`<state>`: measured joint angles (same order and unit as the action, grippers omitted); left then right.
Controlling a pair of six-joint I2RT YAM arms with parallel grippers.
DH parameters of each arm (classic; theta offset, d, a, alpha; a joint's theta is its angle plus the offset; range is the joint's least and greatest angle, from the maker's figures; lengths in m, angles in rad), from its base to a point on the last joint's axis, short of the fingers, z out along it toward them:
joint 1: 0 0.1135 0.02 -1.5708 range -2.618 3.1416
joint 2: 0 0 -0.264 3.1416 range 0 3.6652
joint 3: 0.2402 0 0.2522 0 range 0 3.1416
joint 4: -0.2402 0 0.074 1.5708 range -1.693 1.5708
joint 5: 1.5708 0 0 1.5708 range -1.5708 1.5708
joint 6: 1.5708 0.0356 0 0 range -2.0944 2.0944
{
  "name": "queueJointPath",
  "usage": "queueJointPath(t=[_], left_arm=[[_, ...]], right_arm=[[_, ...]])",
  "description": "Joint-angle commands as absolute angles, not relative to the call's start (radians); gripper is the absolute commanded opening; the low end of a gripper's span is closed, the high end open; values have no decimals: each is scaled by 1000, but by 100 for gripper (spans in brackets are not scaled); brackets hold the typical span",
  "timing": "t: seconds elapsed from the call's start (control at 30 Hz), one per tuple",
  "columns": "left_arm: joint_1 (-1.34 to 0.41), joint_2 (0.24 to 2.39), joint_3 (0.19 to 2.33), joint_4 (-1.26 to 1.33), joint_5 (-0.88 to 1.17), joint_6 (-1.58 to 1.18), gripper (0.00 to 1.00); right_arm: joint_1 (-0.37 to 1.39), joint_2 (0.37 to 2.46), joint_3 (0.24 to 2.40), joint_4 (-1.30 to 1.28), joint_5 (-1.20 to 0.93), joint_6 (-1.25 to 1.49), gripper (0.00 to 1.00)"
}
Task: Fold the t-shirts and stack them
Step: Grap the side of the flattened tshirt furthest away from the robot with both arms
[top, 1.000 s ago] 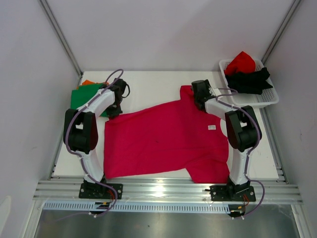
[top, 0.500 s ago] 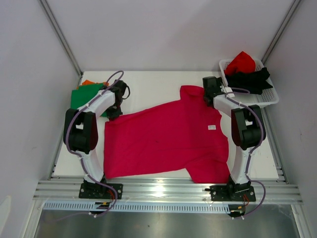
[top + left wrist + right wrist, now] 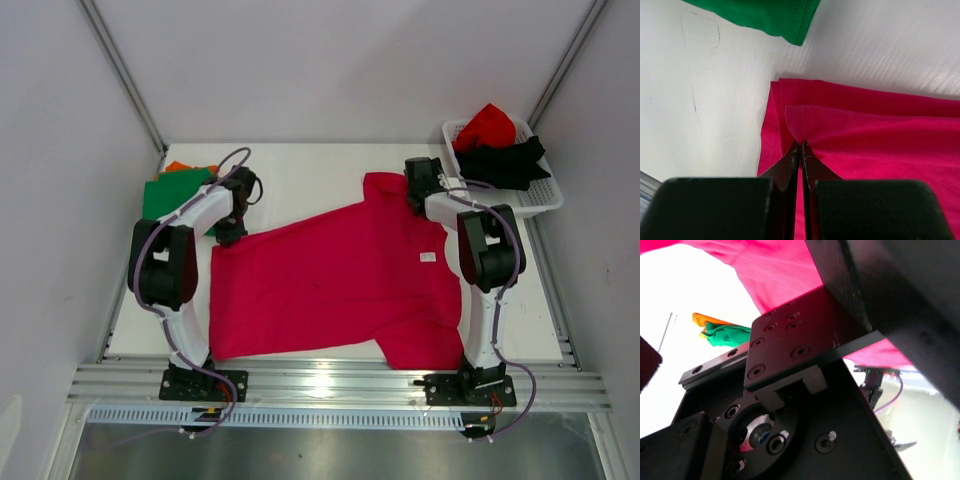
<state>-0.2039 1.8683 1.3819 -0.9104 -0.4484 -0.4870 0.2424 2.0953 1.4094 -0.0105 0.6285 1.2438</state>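
A magenta-pink t-shirt (image 3: 330,280) lies spread flat across the white table. My left gripper (image 3: 232,232) is at its far left corner. In the left wrist view the gripper (image 3: 800,145) is shut on a raised pinch of the pink cloth (image 3: 880,135). My right gripper (image 3: 418,185) stands open beside the shirt's far right sleeve, with nothing seen between its fingers. The right wrist view is mostly filled by the gripper's own black body, with pink cloth (image 3: 775,270) above it. A green t-shirt (image 3: 175,195) lies folded on an orange one (image 3: 177,166) at the far left.
A white lattice basket (image 3: 530,200) at the far right corner holds a red t-shirt (image 3: 487,125) and a black t-shirt (image 3: 505,160). The green shirt's edge (image 3: 765,15) is just beyond the left gripper. Grey walls enclose the table.
The right gripper has shifted a little to the right and away, off the pink sleeve, and its wrist has turned. The left gripper has moved down slightly and the shirt has hardly moved.
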Motion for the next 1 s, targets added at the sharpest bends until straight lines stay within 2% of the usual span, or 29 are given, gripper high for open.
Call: queueJointPath(t=[0.0,0.23,0.57,0.87,0.97], left_arm=[[-210,1815,1355,-890,-463,-477,4],[-210,1825,1341,-885,-469,-479,4],[-209,1855,1330,-845,-477,-462,4],[-209,1907,1348,-836,-479,-446,4],[-209,1901,1338,-828,-482,-445,4]], right_arm=[[232,2123,1447,136,586,1215,90],[203,2089,1330,345,491,1273,91],[169,2109,1296,387,328,1399,91],[169,2109,1339,402,314,1381,90],[167,2112,1347,402,314,1367,87]])
